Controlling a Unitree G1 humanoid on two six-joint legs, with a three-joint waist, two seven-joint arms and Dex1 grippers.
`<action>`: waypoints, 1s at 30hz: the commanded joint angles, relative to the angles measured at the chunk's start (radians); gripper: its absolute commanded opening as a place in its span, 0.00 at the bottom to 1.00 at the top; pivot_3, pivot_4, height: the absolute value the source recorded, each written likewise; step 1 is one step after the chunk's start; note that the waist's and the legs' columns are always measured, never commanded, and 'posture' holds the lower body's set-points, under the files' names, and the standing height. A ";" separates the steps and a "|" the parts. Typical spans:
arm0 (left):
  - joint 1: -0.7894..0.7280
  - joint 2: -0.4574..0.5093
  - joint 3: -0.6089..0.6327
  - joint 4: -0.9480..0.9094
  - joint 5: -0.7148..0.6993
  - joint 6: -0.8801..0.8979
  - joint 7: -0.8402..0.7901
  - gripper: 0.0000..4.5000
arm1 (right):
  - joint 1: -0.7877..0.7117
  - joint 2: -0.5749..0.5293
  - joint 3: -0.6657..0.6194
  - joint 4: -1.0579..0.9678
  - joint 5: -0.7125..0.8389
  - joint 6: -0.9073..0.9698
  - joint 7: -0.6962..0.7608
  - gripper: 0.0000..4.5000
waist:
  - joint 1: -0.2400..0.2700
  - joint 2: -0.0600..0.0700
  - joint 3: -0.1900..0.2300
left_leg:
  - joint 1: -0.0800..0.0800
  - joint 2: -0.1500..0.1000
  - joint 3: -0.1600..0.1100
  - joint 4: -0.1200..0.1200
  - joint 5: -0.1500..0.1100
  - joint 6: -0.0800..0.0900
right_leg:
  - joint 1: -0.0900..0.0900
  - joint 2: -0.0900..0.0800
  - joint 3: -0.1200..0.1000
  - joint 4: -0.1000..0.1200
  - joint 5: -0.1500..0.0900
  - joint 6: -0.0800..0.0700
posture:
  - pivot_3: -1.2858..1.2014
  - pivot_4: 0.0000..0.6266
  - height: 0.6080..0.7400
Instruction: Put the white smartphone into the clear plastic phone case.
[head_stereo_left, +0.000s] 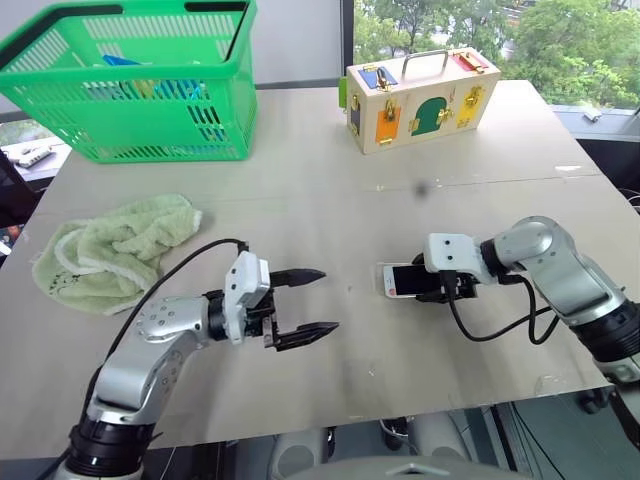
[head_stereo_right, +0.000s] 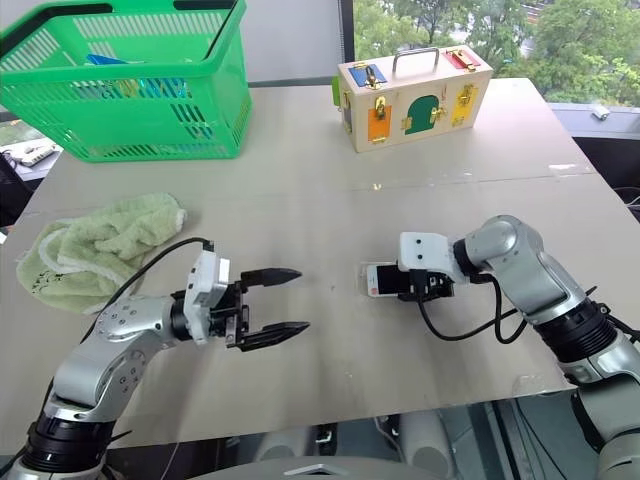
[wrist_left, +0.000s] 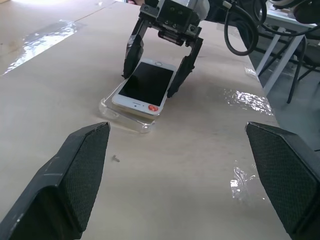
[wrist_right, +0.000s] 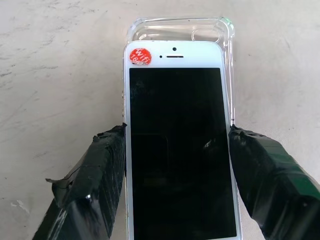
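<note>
The white phone (wrist_right: 177, 145) lies screen-up over the clear case (wrist_right: 182, 31) on the table (head_stereo_left: 330, 200), case end showing beyond it. The right gripper (wrist_right: 177, 165) clamps its long edges. The left gripper (head_stereo_left: 305, 305) hovers nearby, fingers apart.

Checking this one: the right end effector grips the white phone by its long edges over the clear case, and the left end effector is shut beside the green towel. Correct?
Not quite. The left end effector is open, its fingers spread wide and holding nothing, as the left eye view shows. The rest stands: the right end effector grips the white phone by its long edges over the clear case.
</note>
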 joint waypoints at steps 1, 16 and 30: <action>-0.010 0.005 0.006 -0.044 -0.024 -0.001 0.006 1.00 | 0.009 0.006 0.034 0.025 -0.035 0.040 -0.012 0.61 | 0.000 0.000 0.000 | 0.000 0.000 0.000 0.000 0.000 0.000 | 0.000 0.000 0.000 0.000 0.000 0.000 | 0.52 0.24 1.00; -0.026 0.001 -0.013 -0.038 -0.019 0.003 0.029 1.00 | -0.013 0.038 0.043 0.057 -0.067 0.090 -0.053 0.61 | -0.002 0.000 0.000 | 0.002 0.001 0.000 0.000 -0.002 -0.004 | 0.000 -0.001 -0.002 0.000 0.000 0.000 | 0.52 0.24 1.00; -0.031 0.001 -0.021 -0.015 0.000 -0.009 0.034 1.00 | 0.007 0.022 -0.139 -0.131 0.123 0.230 -0.057 0.99 | 0.001 0.002 0.002 | -0.003 0.000 0.000 -0.004 0.000 -0.001 | -0.003 -0.001 -0.002 -0.004 0.000 0.000 | 0.52 0.24 1.00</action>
